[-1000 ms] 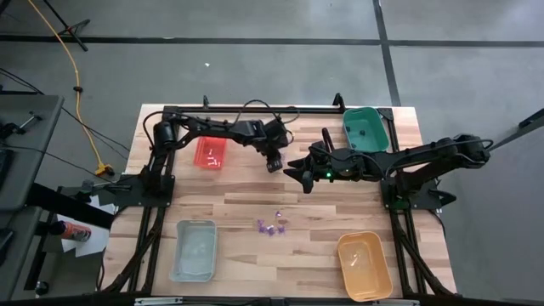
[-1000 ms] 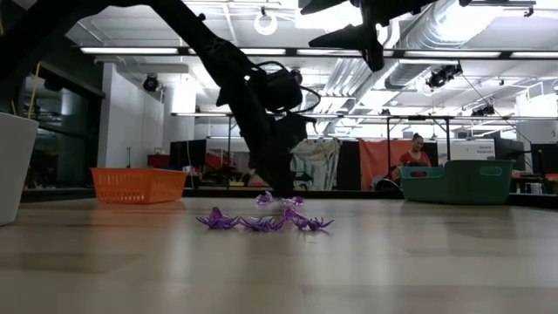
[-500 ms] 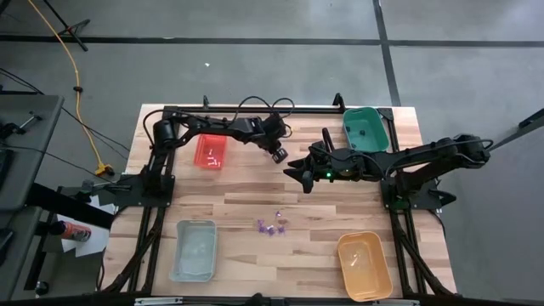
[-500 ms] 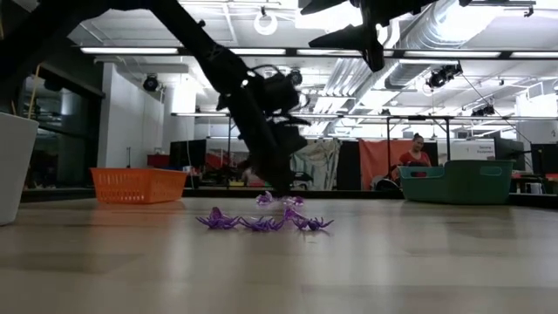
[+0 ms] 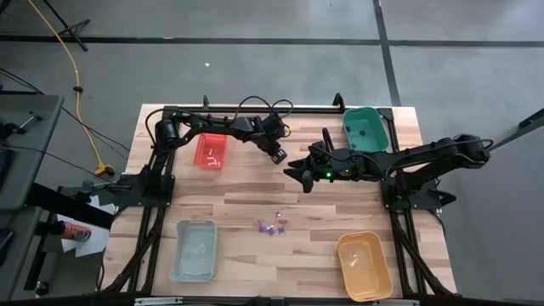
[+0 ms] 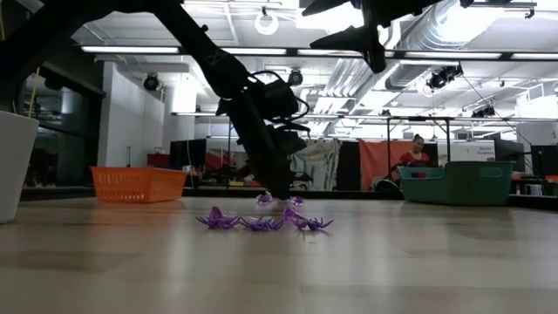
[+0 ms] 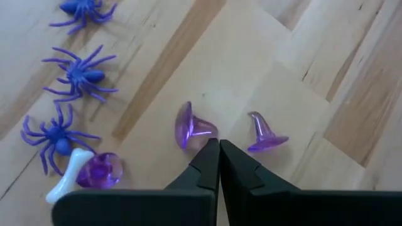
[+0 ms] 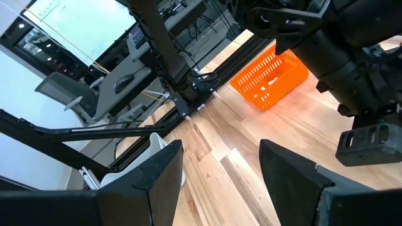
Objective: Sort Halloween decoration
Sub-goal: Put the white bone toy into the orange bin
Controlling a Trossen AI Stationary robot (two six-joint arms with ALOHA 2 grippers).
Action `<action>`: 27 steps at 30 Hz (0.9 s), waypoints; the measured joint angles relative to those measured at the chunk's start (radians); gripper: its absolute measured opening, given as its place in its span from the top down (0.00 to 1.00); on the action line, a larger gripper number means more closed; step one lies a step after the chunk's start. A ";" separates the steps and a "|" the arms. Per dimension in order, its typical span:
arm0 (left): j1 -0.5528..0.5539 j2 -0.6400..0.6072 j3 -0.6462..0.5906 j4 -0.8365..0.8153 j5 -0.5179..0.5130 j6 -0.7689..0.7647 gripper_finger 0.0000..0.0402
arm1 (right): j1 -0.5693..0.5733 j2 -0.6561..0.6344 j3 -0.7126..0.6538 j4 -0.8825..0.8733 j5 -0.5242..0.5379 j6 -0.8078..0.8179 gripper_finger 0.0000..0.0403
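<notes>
The left claw is shut tight, its 2 dark fingers pressed together with nothing between them, and it hangs above the wooden table near the red tray. Its wrist camera looks down on the Halloween pieces: 3 purple spiders in a row, 2 clear purple witch hats just past the fingertips, another purple piece and a small white bone touching it. From above, these pieces lie in a small cluster at the middle of the table, between the pale blue tray and the orange tray. The right claw is half open and empty, raised beside the green tray.
</notes>
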 joint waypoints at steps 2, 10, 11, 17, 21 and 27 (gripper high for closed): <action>-0.007 0.000 0.002 -0.015 -0.002 0.004 1.00 | 0.000 0.000 0.000 0.000 0.000 0.000 0.49; -0.020 -0.012 0.002 -0.073 -0.019 0.016 1.00 | 0.000 0.000 0.000 -0.001 0.020 0.000 0.49; -0.021 -0.016 0.002 -0.085 -0.018 0.016 1.00 | 0.000 0.000 0.000 -0.001 0.020 0.000 0.49; -0.031 -0.031 0.001 -0.173 -0.017 0.017 1.00 | 0.000 0.000 0.000 -0.001 0.020 0.000 0.49; -0.046 -0.037 0.001 -0.210 -0.023 0.022 1.00 | 0.000 0.000 0.000 -0.001 0.020 0.000 0.49; -0.080 -0.051 0.001 -0.279 -0.031 0.052 1.00 | 0.000 0.000 0.000 -0.001 0.020 0.000 0.49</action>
